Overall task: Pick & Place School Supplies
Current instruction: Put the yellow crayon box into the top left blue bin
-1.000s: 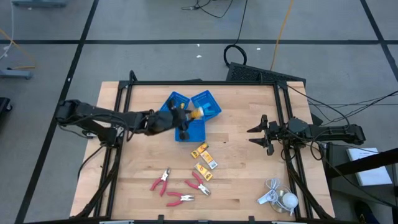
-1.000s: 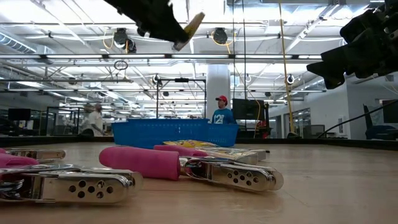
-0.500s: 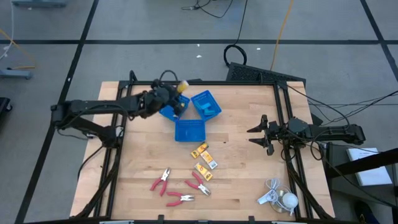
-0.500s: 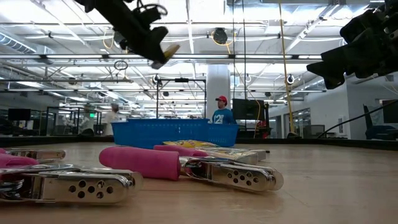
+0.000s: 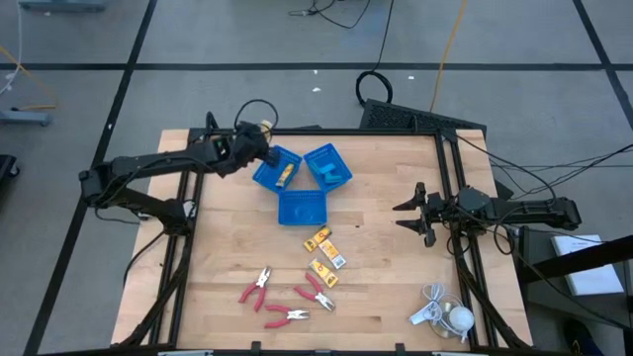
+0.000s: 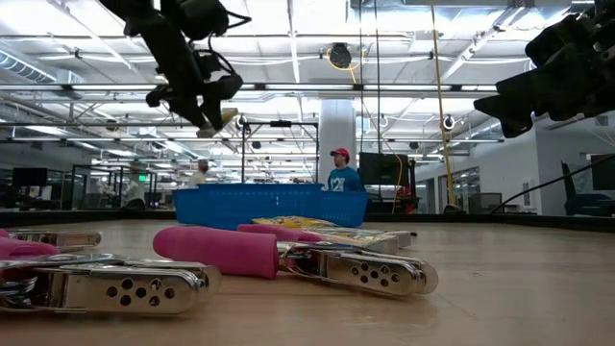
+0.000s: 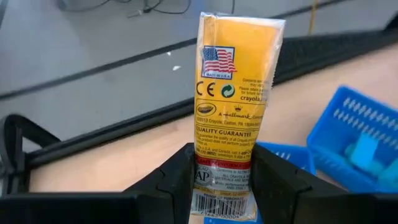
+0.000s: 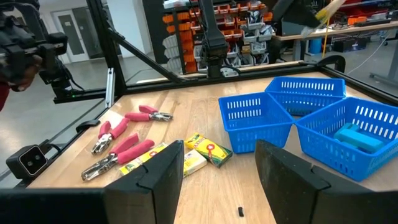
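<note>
The left gripper [image 5: 259,138] is up in the air by the far-left blue tray [image 5: 276,169], jaws pinching a yellow crayon packet [image 7: 233,93]. Another packet [image 5: 284,175] already lies in that tray. The right gripper [image 5: 407,214] hangs over the table's right side, jaws spread with nothing between them.

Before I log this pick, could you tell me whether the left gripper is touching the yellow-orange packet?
Touching: the left wrist view shows the left gripper with both fingers pressed against the yellow-orange packet, clamping its lower end.
</note>
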Tool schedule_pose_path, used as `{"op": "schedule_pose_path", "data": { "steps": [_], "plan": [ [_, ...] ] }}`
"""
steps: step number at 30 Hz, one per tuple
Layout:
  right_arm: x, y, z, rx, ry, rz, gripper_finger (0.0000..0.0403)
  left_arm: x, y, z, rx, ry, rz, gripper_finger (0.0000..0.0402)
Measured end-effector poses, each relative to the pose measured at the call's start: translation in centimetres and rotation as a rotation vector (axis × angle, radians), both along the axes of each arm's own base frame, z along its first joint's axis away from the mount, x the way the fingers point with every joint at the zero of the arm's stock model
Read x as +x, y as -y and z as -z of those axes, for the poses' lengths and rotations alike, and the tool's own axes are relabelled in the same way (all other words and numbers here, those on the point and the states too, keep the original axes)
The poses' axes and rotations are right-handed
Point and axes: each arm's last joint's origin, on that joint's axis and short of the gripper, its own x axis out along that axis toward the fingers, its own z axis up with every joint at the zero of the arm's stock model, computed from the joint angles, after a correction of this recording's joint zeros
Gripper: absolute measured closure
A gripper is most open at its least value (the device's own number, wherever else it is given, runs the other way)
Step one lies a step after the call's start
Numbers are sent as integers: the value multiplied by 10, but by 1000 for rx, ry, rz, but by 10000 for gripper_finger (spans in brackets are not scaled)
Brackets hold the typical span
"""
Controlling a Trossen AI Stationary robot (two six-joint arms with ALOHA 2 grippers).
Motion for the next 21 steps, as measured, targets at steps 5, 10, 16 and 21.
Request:
{"op": "schedule_pose_path", "data": {
  "steps": [5, 10, 16, 21],
  "plan": [
    [0, 0, 0, 0, 0, 0, 211, -2, -1, 3, -57, 23, -17, 261],
    [0, 0, 0, 0, 0, 0, 214, 0, -1, 5, -101, 46, 4, 261],
    [0, 0, 0, 0, 0, 0, 212, 11, -5, 25, -229, 33, 48, 261],
    [0, 0, 0, 0, 0, 0, 212, 19, -8, 42, -276, -22, 51, 261]
  ]
}}
